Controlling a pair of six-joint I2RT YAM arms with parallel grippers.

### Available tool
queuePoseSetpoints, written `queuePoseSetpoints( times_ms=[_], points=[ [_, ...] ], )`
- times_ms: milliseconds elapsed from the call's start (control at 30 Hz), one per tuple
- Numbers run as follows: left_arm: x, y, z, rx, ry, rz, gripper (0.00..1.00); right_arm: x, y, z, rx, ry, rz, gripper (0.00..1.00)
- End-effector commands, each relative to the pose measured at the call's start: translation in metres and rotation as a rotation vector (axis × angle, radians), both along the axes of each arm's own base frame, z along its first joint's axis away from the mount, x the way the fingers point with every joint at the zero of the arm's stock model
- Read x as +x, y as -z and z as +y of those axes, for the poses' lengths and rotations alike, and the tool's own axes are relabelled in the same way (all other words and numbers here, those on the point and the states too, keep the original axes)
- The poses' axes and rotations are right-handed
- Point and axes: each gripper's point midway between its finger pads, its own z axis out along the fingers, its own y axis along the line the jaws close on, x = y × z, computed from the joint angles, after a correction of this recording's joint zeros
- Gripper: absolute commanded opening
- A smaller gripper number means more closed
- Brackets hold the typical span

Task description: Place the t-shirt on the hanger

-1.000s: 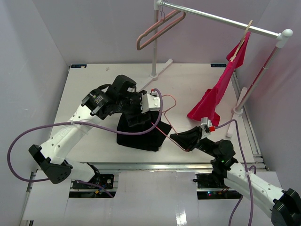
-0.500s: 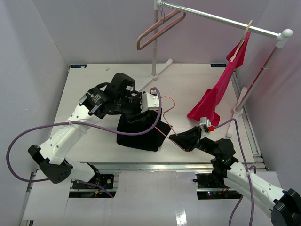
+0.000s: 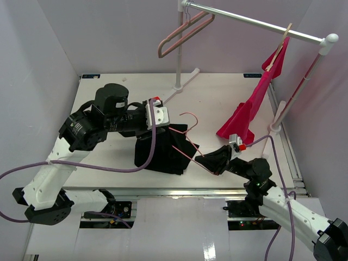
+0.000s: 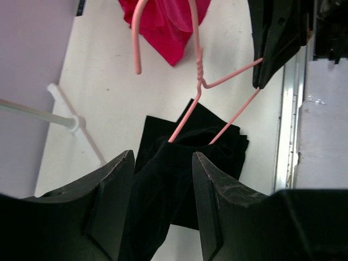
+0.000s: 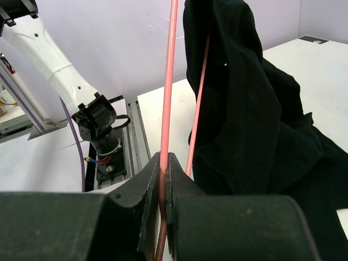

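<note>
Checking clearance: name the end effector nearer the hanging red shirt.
Right. The right end effector sits nearside-left of the red shirt; the left end effector lies farther left.

The right gripper's (image 5: 165,161) jaws pinched one wire of the hanger (image 5: 170,81); the t-shirt (image 5: 244,109) hung bunched over its second wire, trailing onto the white table (image 5: 321,54).
</note>
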Motion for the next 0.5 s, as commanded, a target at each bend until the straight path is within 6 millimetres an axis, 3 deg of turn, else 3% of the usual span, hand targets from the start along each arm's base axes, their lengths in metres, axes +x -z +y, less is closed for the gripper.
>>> queuePoseSetpoints(
  times_ms=[0,267,400,467],
  points=[
    [0.01,-0.002,0.004,0.018,-0.03,-0.067,0.59,-0.009,-0.046,-0.004,0.082,-0.011,-0.134,0.08],
    [0.023,0.045,0.003,0.177,-0.071,0.06,0.6,-0.012,-0.048,-0.006,0.082,-0.02,-0.145,0.08],
    [0.026,0.055,0.003,0.205,-0.079,0.081,0.47,-0.012,-0.05,-0.008,0.09,-0.006,-0.15,0.08],
    [0.02,0.054,0.002,0.198,-0.059,0.099,0.49,-0.011,-0.051,-0.01,0.092,0.011,-0.157,0.08]
  ],
)
